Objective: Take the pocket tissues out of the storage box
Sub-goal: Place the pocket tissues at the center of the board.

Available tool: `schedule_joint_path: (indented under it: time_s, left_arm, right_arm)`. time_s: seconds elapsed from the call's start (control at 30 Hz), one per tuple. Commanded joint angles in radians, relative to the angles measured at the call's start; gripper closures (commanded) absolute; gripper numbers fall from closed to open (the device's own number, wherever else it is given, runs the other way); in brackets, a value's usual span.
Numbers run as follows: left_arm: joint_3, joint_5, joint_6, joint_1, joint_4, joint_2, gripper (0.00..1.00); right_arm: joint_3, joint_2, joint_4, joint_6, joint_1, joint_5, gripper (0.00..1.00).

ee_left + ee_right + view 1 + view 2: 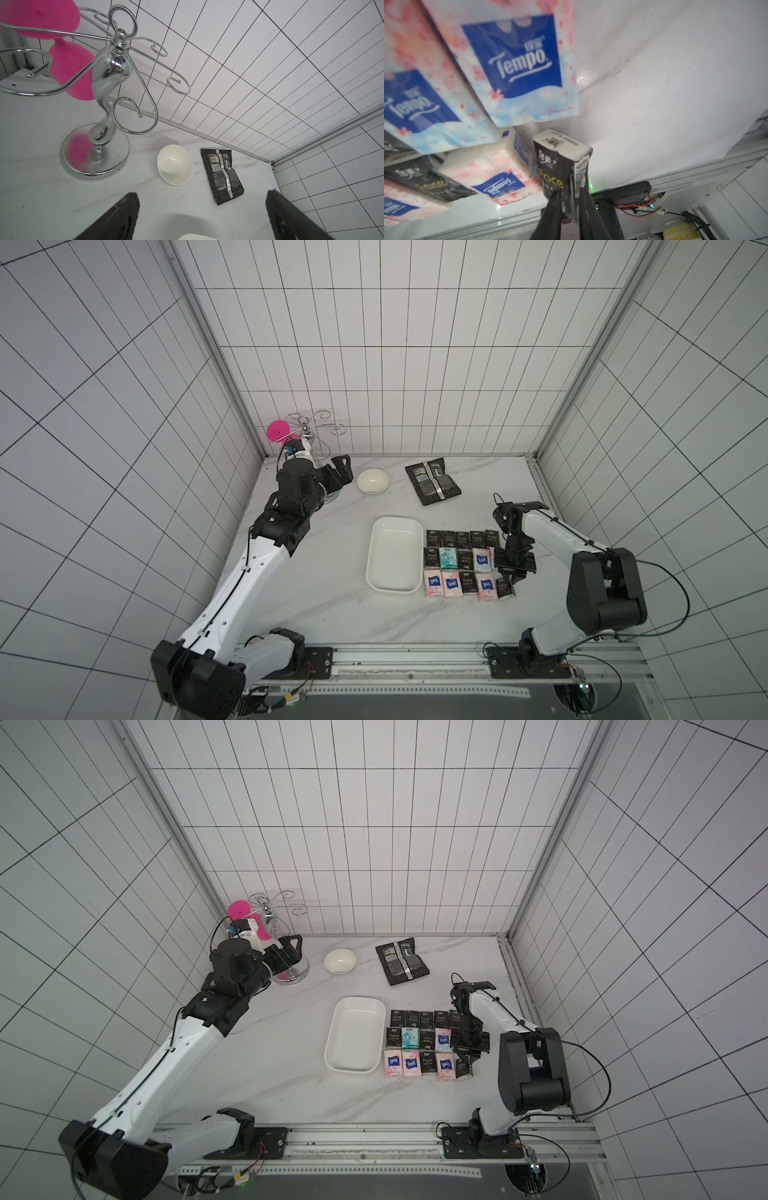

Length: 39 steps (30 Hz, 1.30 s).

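The storage box point(394, 556) is empty; the pocket tissues point(450, 561) lie in rows at its three o'clock; right gripper point(568, 194) seemingly pinches the last black packet point(560, 158) there; left gripper point(201, 195) gapes, idle.

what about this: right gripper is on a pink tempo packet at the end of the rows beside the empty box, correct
Not quite: the right gripper is on a black Face packet, not a pink one, as the right wrist view shows. The rest holds.

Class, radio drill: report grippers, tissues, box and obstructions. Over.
Left gripper open, empty, near the bowl. Right gripper shut on a black Face packet. Storage box empty, pocket tissues all out. Nothing blocking.
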Motion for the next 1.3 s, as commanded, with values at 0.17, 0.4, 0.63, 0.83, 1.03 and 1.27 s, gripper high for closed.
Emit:
schedule_joint_path:
  time_s: [0.17,0.4,0.63,0.83,1.03,1.27]
  left_arm:
    - [0.000,-0.009,0.007,-0.003,0.010,-0.011,0.02]
    - [-0.002,-0.003,0.001,-0.003,0.010,-0.017,0.01]
    - [-0.011,-0.012,0.010,-0.003,0.007,-0.033,0.01]
    - [-0.012,-0.006,0.007,-0.001,0.012,-0.033,0.01]
    - [-0.017,-0.009,0.005,-0.001,0.014,-0.039,0.01]
    - [-0.015,-0.012,0.007,0.002,0.011,-0.038,0.01]
  right_arm:
    - [0.040,-0.031,-0.011,0.002,-0.018,0.006,0.77]
    - [0.022,-0.069,0.031,0.050,-0.113,-0.056,0.85]
    - [-0.099,-0.121,0.151,0.152,-0.211,-0.135,0.85]
    - [-0.178,-0.134,0.175,0.156,-0.212,-0.152,0.83]
    - [-0.199,-0.118,0.191,0.168,-0.212,-0.158,0.81]
    - [-0.233,-0.094,0.237,0.187,-0.204,-0.168,0.81]
